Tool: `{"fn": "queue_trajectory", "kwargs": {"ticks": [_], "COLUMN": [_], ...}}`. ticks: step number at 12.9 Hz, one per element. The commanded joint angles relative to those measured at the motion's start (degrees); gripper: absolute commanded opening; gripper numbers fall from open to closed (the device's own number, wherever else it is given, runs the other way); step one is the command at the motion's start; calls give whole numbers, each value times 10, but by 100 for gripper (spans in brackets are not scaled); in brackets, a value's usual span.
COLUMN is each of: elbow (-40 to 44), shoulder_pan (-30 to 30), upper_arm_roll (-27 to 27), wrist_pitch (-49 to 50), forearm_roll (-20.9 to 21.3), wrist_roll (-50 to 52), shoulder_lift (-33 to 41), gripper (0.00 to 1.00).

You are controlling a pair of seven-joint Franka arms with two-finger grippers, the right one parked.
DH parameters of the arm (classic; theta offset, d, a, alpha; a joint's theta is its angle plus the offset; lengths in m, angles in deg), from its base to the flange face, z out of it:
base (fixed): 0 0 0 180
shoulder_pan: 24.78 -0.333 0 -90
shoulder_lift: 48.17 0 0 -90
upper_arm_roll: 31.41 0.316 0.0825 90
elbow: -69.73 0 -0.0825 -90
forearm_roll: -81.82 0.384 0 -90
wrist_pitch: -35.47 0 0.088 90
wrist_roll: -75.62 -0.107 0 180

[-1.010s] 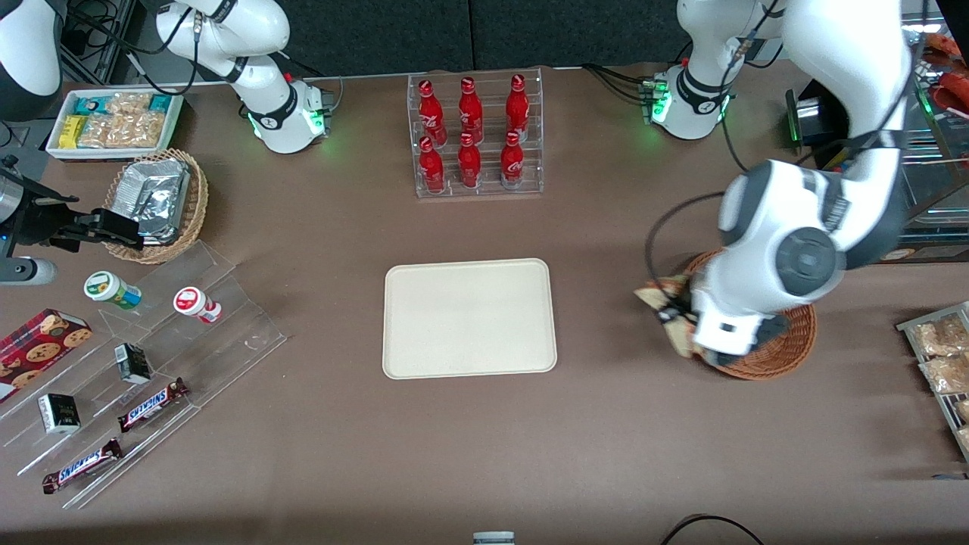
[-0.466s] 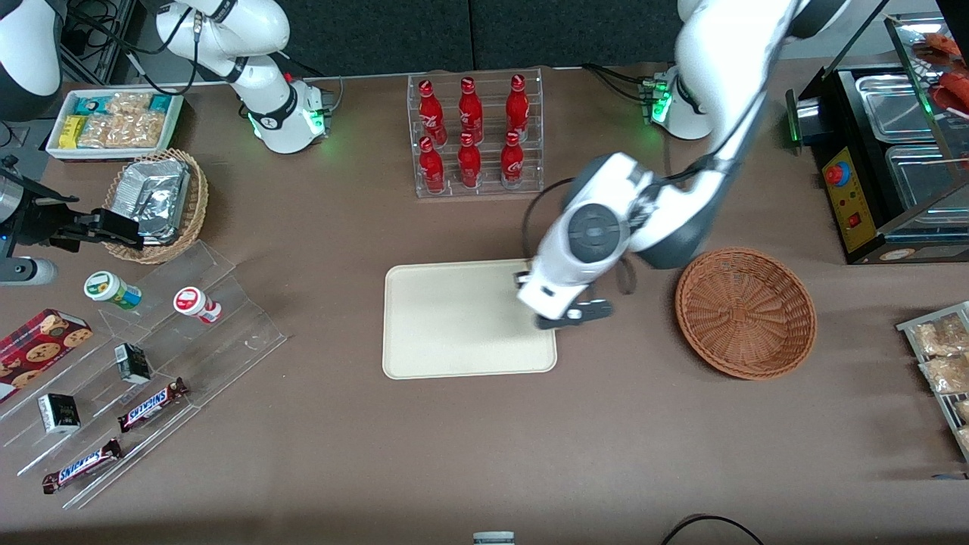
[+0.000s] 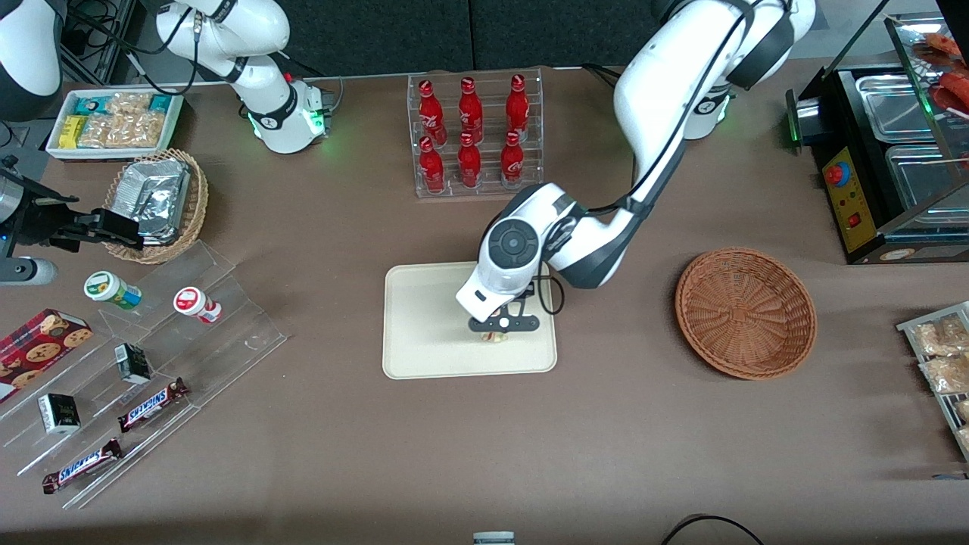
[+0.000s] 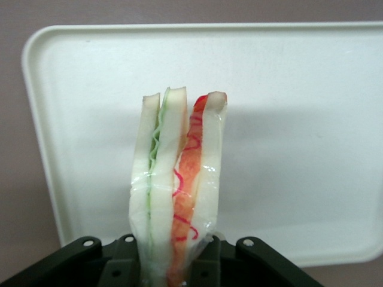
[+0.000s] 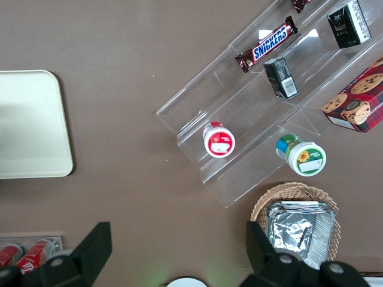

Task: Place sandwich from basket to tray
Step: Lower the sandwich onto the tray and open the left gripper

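Note:
My gripper [image 3: 502,327] hangs over the cream tray [image 3: 431,318], above the part of it nearest the basket. It is shut on the sandwich [image 4: 176,185], a wrapped wedge of white bread with green and red-orange filling. The sandwich sticks out from between the black fingers [image 4: 206,266] and points at the tray [image 4: 299,149] below it. From the front only a sliver of the sandwich [image 3: 496,337] shows beneath the gripper. The reddish-brown wicker basket [image 3: 746,312] sits beside the tray toward the working arm's end, with nothing in it.
A clear rack of red bottles [image 3: 475,136] stands farther from the front camera than the tray. Toward the parked arm's end are a tan basket of foil packets [image 3: 157,203], a white snack bin [image 3: 113,121] and an acrylic stand with snacks [image 3: 151,363]. A black machine [image 3: 886,151] stands at the working arm's end.
The gripper has carried the sandwich out of the basket and across to the tray. Half a second ago it was at the tray's edge; now it is over the tray.

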Motion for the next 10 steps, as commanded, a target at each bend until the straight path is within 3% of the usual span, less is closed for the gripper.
{"fn": "queue_trajectory", "kwargs": {"ticks": [1, 4, 6, 7, 8, 10], "elbow": [37, 60, 58, 58, 54, 48], "shoulder_pan": [9, 22, 22, 22, 22, 22], "upper_arm_roll": [7, 8, 8, 8, 8, 8], "wrist_pitch": [-8, -16, -29, -36, -46, -49], "forearm_roll": [17, 25, 39, 50, 56, 60], "wrist_roll": [-6, -4, 15, 27, 33, 35], "shoulder_lift": [-37, -64, -73, -78, -81, -79], "gripper": [0, 0, 9, 22, 41, 100]}}
